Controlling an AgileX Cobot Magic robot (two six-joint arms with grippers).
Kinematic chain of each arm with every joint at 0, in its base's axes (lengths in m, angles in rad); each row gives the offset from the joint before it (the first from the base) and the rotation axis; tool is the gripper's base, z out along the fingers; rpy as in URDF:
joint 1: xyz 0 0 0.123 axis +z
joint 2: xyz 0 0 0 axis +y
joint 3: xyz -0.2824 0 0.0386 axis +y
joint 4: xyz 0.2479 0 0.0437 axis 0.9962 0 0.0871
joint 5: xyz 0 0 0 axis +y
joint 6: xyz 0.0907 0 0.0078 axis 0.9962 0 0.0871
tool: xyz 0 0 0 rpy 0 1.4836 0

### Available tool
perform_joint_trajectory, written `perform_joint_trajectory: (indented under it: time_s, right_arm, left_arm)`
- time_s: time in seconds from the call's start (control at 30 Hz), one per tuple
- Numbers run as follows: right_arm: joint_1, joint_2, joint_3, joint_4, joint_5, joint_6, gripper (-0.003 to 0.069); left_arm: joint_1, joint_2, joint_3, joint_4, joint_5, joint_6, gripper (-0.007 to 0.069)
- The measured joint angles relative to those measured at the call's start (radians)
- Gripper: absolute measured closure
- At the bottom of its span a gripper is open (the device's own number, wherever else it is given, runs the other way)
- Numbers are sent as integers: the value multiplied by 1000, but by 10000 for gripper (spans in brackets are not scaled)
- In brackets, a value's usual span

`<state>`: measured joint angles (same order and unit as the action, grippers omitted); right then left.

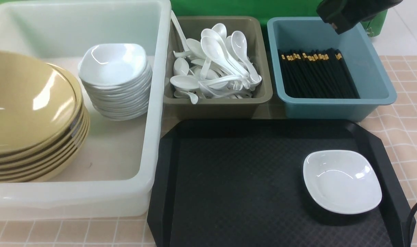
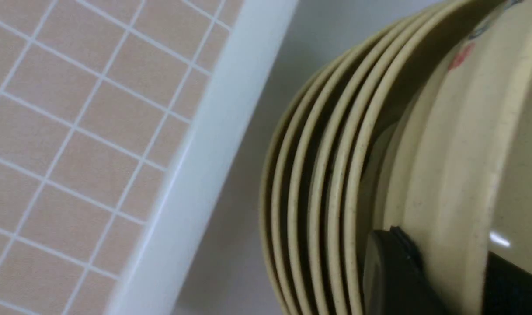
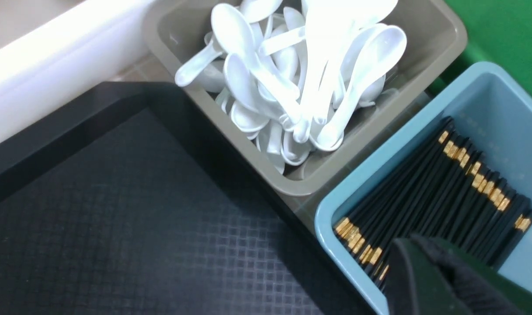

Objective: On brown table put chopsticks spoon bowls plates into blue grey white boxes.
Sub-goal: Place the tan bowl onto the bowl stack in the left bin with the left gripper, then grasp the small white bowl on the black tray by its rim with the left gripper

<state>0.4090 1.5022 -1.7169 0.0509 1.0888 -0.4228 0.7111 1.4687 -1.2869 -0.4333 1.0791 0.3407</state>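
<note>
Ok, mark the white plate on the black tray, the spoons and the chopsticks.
plate (image 1: 342, 180), front view, middle of its hollow.
spoons (image 1: 211, 48), front view, a scoop atop the pile.
chopsticks (image 1: 318, 77), front view, mid-length of the black bundle.

**Left end effector** (image 2: 445, 251): the wrist view shows two dark fingers (image 2: 392, 275). They stand apart with a clear gap between them. Whether they press on anything cannot be determined.

**Right end effector** (image 3: 423, 262): the fingers are pressed together and the jaws are closed. Nothing shows between the tips.

**Right wrist** (image 1: 355, 12): the black housing is held high, above and behind the tips. It is tilted so that the tips are lowest.
</note>
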Motion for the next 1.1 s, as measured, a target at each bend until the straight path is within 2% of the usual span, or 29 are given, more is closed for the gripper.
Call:
perform_joint_trajectory:
  time_s: [0.1, 0.13, 0.23, 0.33, 0.4, 0.5, 0.63, 0.7, 0.77, 0.8, 0.97, 1.07, 1.1]
  right_arm:
    - [0, 0, 0, 0, 0, -3, 611]
    - [0, 0, 0, 0, 0, -4, 611]
    - [0, 0, 0, 0, 0, -4, 611]
    - [0, 0, 0, 0, 0, -4, 610]
    - [0, 0, 0, -1, 1, -4, 610]
    - [0, 0, 0, -10, 12, -2, 610]
    - [0, 2, 0, -63, 64, 53, 610]
    - [-10, 2, 9, -82, 99, 91, 610]
    - [-24, -2, 29, -94, 125, 117, 610]
    - [-42, -15, 70, -106, 145, 141, 610]
    - [-104, -116, 252, -178, 158, 246, 610]
    - [-126, -199, 352, -204, 160, 287, 610]
    - [-126, -199, 359, -204, 160, 289, 610]
  left_arm:
    - [0, 1, 0, 16, -3, 0, 375]
    - [0, 1, 0, 21, -3, 0, 355]
    - [0, 1, -3, 57, -3, 0, 195]
    - [-1, -5, -54, 75, 22, -30, 76]
    - [-15, -22, -116, 73, 51, -52, 49]
    - [-96, -60, -203, 44, 92, -60, 41]
    - [-449, -87, -287, -3, 133, -60, 70]
    - [-634, -64, -287, 14, 135, -60, 86]
    - [-772, -28, -283, 36, 123, -61, 97]
    - [-912, 27, -281, 63, 94, -67, 98]
    - [-1222, 246, -296, 83, -75, -70, 98]
    - [-1327, 377, -346, 71, -137, -69, 98]
    - [-1333, 387, -351, 70, -141, -69, 98]
